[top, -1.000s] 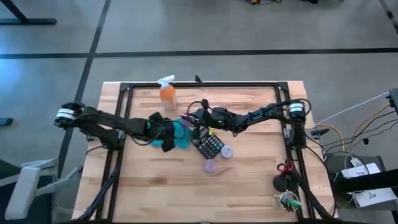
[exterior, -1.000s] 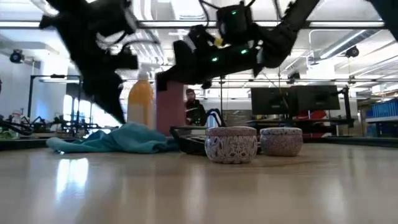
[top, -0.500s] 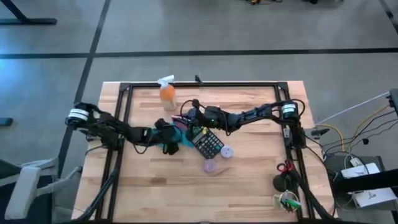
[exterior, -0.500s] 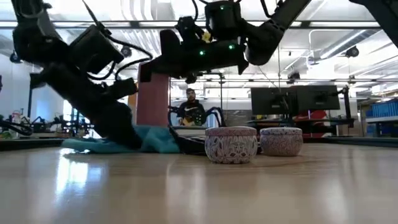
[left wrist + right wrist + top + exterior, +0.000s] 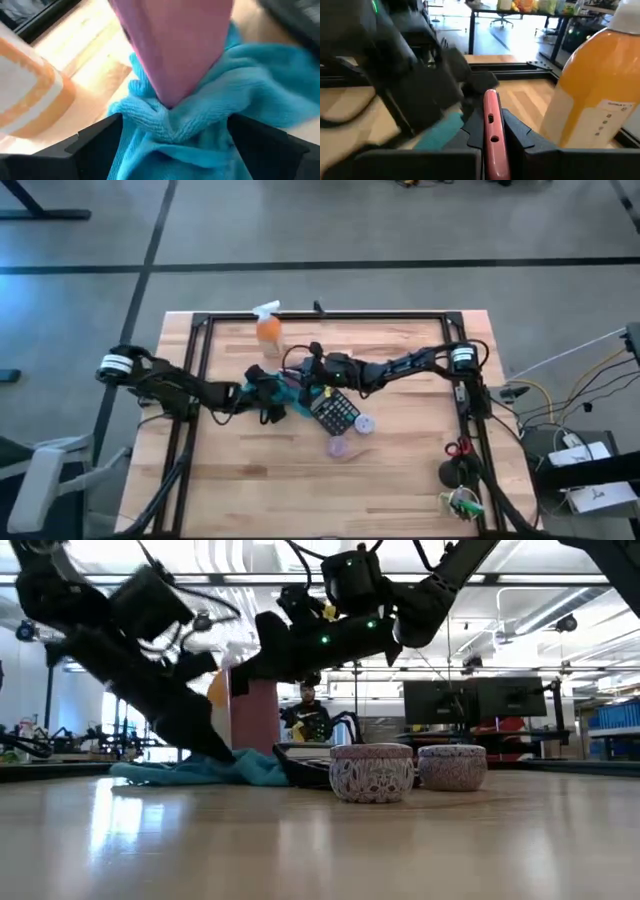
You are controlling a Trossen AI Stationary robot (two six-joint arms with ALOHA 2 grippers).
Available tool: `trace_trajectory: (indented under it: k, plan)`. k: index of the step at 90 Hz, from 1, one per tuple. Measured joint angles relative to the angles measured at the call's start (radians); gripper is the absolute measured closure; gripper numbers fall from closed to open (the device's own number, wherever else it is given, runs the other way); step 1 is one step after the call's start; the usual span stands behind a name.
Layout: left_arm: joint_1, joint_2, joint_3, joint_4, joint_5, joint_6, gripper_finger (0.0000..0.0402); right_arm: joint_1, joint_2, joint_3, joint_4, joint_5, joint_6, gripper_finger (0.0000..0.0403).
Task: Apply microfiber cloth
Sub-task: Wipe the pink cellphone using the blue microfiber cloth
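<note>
The teal-blue microfiber cloth (image 5: 288, 392) lies crumpled on the wooden table, beside the black calculator (image 5: 335, 412). My left gripper (image 5: 268, 395) reaches down onto it from the left, and the cloth (image 5: 260, 75) is bunched between its fingers. My right gripper (image 5: 300, 372) comes from the right and is shut on a flat pink slab (image 5: 255, 715). It holds the slab upright just above the cloth. In the left wrist view the slab's lower end (image 5: 169, 97) meets the gathered cloth. My left gripper has a gathered fold of the cloth (image 5: 172, 125) between its two fingers (image 5: 95, 150), coming slanting down from the table's left. The cloth lies slack on the table. My right gripper pinches the pink slab by its two flat faces (image 5: 491, 137), the fingers level from the table's right. The slab stands on edge, clear of the wood.
An orange spray bottle (image 5: 268, 330) stands just beyond the cloth toward the far edge. Two round patterned tins (image 5: 371, 772) (image 5: 452, 767) sit to the right of the calculator. A black frame (image 5: 200, 340) rims the table. Small items (image 5: 455, 472) lie at the near right.
My left gripper has come down from above the table onto the cloth and now has it gathered between its fingers. My right gripper has carried the pink slab a little toward the table's left, keeping it upright over the cloth.
</note>
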Motion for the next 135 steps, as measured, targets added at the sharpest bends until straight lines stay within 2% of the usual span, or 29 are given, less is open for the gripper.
trace_trajectory:
  k: [19, 33, 47, 65, 86, 107, 116, 135]
  plan:
    - [-0.018, -0.221, -0.008, -0.167, 0.014, -0.010, 0.0054, -0.006, -0.021, -0.005, -0.064, 0.073, -0.085, 0.0393]
    - [-0.018, -0.309, -0.026, -0.162, 0.012, -0.016, 0.0054, -0.041, -0.063, -0.018, -0.150, 0.153, -0.154, 0.0393]
    - [-0.018, -0.348, -0.033, -0.121, 0.012, -0.027, 0.0054, -0.112, -0.135, -0.073, -0.235, 0.168, -0.151, 0.0393]
    - [-0.018, -0.354, -0.029, -0.087, 0.010, -0.007, 0.0054, -0.220, -0.251, -0.196, -0.259, 0.166, -0.131, 0.0393]
    - [-0.018, -0.333, -0.032, -0.052, -0.062, 0.003, 0.0054, -0.290, -0.308, -0.269, -0.224, 0.224, -0.081, 0.0393]
    - [-0.017, -0.309, -0.025, 0.009, -0.070, 0.049, 0.0054, -0.234, -0.306, -0.239, -0.216, 0.243, -0.105, 0.0393]
    - [-0.012, -0.312, -0.025, 0.049, -0.099, 0.091, 0.0054, -0.203, -0.311, -0.203, -0.175, 0.247, -0.152, 0.0393]
    - [-0.004, -0.316, -0.025, 0.108, -0.172, 0.152, 0.0054, -0.179, -0.287, -0.189, -0.170, 0.238, -0.116, 0.0393]
